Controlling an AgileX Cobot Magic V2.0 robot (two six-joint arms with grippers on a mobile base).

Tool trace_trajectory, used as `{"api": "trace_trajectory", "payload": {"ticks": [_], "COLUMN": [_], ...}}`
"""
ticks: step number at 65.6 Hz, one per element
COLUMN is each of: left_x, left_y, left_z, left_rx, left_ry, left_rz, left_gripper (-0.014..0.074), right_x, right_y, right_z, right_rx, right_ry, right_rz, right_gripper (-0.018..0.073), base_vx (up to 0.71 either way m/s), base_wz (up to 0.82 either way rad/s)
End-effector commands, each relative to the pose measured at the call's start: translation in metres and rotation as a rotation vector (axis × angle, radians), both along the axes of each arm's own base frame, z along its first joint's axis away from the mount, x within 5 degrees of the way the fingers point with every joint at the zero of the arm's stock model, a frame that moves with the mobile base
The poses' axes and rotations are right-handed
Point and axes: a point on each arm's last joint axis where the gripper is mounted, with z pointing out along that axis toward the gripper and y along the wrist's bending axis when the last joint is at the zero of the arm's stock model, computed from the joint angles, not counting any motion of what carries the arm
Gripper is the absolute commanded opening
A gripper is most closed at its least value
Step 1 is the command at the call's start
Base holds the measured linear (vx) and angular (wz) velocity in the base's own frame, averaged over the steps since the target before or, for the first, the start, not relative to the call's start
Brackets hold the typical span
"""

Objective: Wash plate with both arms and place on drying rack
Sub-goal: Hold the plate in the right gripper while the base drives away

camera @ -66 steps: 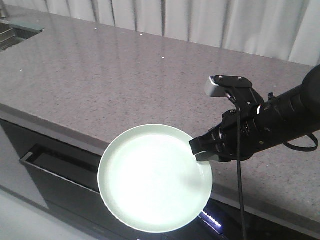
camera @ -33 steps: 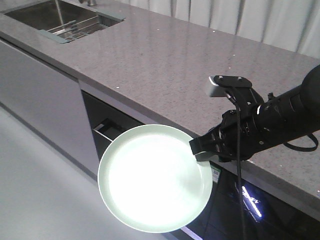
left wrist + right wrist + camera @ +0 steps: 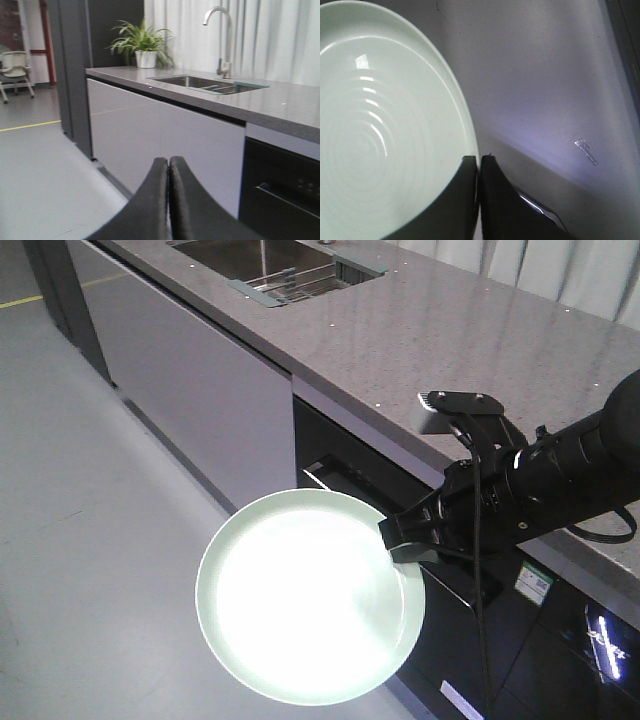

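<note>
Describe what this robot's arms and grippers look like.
The right arm is thick and matte black, with a thin black cable hanging loose and a small silver-white block on a black bracket near the wrist. The right gripper and left gripper both have smooth, black, tapering fingers.

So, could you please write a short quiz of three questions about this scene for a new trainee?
1. True or false: the left gripper holds the plate.
2. Where is the plate? A: in the air over the floor. B: lying on a towel. C: inside a box.
3. In the left wrist view, what stands on the counter beyond the sink?

Key
1. False. The left gripper is shut on nothing; the right gripper is shut on the plate's rim.
2. A.
3. A potted plant.
</note>
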Motion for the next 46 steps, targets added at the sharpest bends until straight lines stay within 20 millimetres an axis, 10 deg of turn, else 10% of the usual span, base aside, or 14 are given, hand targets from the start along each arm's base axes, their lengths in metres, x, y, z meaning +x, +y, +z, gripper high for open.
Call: {"api": "trace_trajectory", "payload": {"ticks": [1, 46], "left_x": [-0.0036, -0.0036], "left_y": [0.0002, 0.0002], "left_z": [0.0171, 0.0171], "left_rx": [-0.01, -0.01], "left_ry": [-0.115, -0.115], "left_rz": [0.002, 0.002], "left_gripper": [-0.0006, -0.0006], "right_x": [-0.0019, -0.0019], "right_y": [0.0001, 0.0001], "right_z": [0.0195, 0.0195], "right_rx": [0.056, 0.056], "right_ry": [-0.07, -0.07], "right_rz": [-0.016, -0.016], "right_gripper": [-0.0001, -0.0001], "base_vx": [-0.1, -0.08], "base_wz": [0.4, 0.31]}}
